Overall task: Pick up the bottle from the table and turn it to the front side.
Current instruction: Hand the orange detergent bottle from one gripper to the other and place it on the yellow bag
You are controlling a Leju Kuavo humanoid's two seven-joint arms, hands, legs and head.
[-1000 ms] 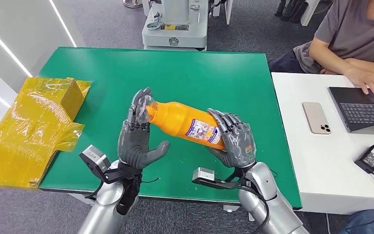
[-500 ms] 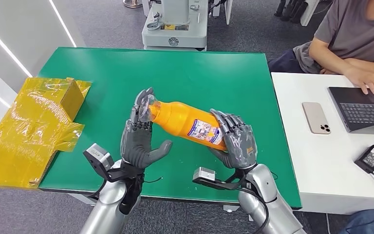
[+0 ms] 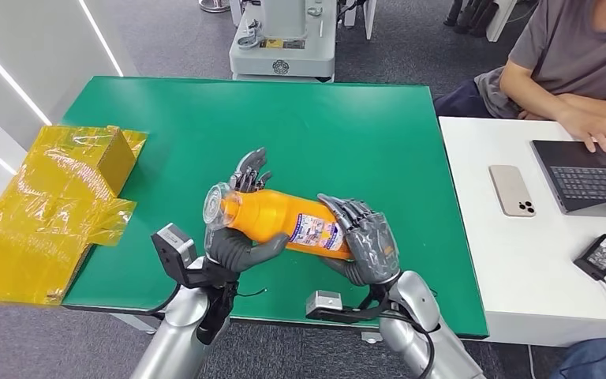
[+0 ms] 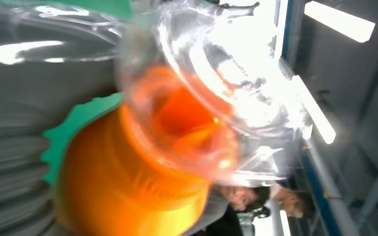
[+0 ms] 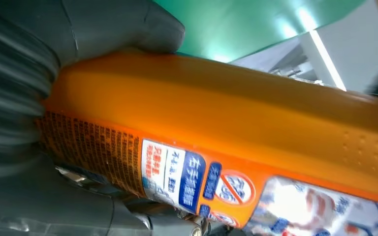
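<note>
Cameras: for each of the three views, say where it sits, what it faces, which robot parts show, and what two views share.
Head view: high on the body, facing down at the green table; both arms, left hand, right hand.
Left wrist view: behind the left hand, facing the bottle's clear cap.
Right wrist view: behind the right hand, facing the label.
All share the orange bottle.

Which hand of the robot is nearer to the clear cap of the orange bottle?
Left. The left hand is open at the bottle's neck, right beside the clear cap. The right hand holds the opposite, bottom end, far from the cap.
</note>
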